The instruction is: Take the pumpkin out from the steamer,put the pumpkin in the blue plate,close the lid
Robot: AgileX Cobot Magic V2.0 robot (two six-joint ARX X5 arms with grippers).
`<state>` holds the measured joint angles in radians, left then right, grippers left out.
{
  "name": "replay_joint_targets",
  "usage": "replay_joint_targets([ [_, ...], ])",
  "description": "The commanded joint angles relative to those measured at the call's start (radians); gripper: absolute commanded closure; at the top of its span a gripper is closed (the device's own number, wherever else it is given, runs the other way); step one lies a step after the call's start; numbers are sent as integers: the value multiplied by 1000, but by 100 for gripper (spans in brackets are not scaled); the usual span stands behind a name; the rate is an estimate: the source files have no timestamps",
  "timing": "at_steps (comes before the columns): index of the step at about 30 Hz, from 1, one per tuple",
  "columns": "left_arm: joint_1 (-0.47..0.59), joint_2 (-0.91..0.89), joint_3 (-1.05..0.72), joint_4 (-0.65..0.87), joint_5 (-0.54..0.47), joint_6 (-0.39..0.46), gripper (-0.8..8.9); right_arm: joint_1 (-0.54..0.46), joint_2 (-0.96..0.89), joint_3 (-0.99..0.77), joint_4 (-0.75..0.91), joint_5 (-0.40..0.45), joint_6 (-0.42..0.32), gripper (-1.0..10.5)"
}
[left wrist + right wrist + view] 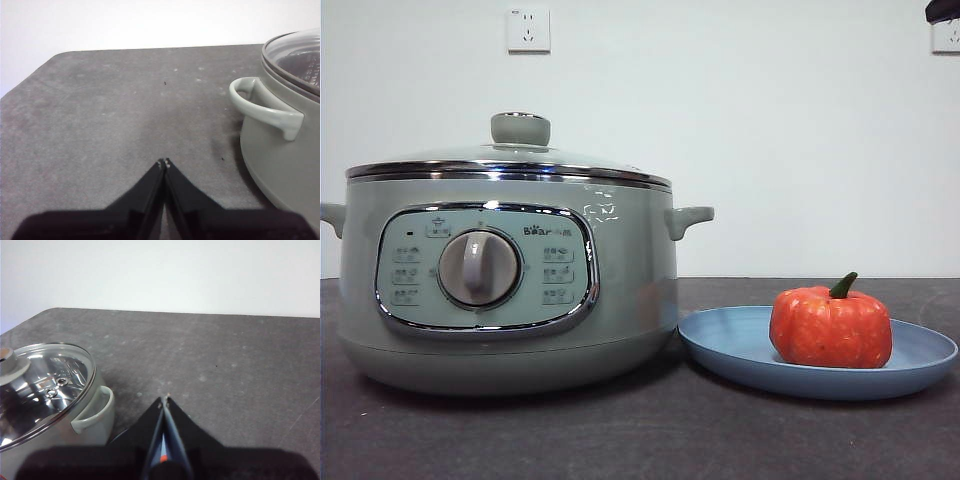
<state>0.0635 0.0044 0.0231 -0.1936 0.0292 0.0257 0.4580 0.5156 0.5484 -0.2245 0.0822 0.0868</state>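
Note:
The orange-red pumpkin (pixel 831 326) with its green stem sits upright on the blue plate (pixel 740 345) at the right of the table. The sage-green steamer (pixel 510 280) stands at the left, with the glass lid (pixel 510 157) seated on its chrome rim. My left gripper (pixel 164 162) is shut and empty above the bare table, beside the steamer's side handle (pixel 265 107). My right gripper (pixel 165 399) is shut and empty, raised above the table on the steamer's other side; the lid (pixel 42 385) shows below it. A black arm tip (pixel 942 10) shows at the top right corner of the front view.
The dark grey table (pixel 650 430) runs across the front. A white wall with two sockets (pixel 528 30) stands behind. The table's cut corner and edge (pixel 30 75) show in the left wrist view.

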Motion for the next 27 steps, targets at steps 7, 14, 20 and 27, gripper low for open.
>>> replay_joint_targets([
  [7,4,-3,-17,2,-2,0,817,1,-1,-7,7,4,-44,946],
  [14,4,-3,-17,3,-2,0,817,-71,-86,-68,9,20,-220,946],
  [20,4,-3,-17,3,-1,0,817,-273,-252,-237,42,-212,-204,946],
  [27,4,-3,-17,3,-2,0,817,-364,-423,-433,88,-232,-204,945],
])
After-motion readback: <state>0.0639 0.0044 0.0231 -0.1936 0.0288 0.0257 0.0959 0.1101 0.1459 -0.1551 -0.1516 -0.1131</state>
